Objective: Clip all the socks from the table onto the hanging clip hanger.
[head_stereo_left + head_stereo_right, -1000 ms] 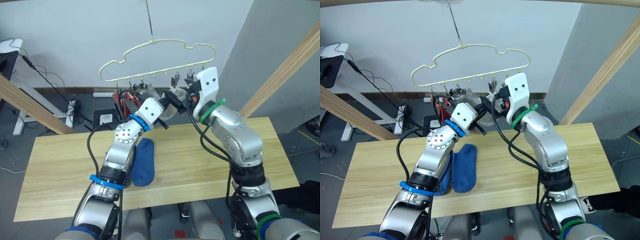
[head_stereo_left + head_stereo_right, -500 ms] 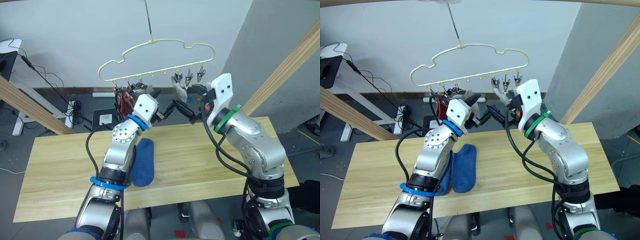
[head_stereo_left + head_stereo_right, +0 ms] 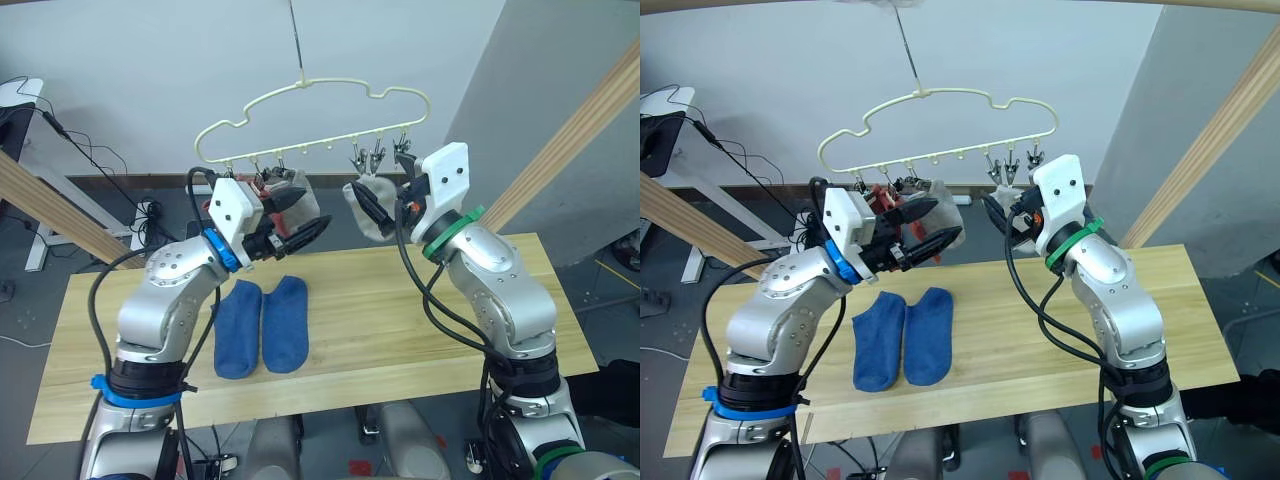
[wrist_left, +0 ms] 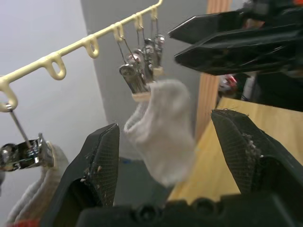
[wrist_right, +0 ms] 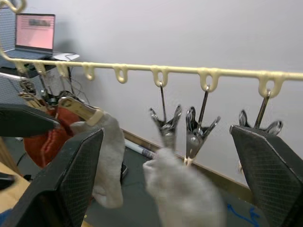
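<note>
The pale yellow clip hanger [image 3: 312, 112] hangs above the table [image 3: 400, 330]. A light grey sock [image 4: 161, 132] dangles from a clip at its right end. Another grey sock [image 5: 106, 156] and rust red socks [image 5: 47, 142] hang toward the left end. Two blue socks [image 3: 238, 315] [image 3: 286, 322] lie flat side by side on the table. My left gripper [image 3: 312, 207] is open, level with the hung socks and between the two grey ones. My right gripper [image 3: 997, 215] is open right beside the right-hand grey sock, holding nothing.
Slanted wooden beams stand at the right [image 3: 570, 140] and left [image 3: 60, 215]. Bare clips [image 5: 203, 127] hang next to the clipped grey sock. Behind the table, cables and a power strip [image 3: 145, 215] lie on the floor.
My left gripper has opened and drawn back to the left, uncovering the second blue sock. The grey sock now hangs free from its clip. My right gripper has shifted right.
</note>
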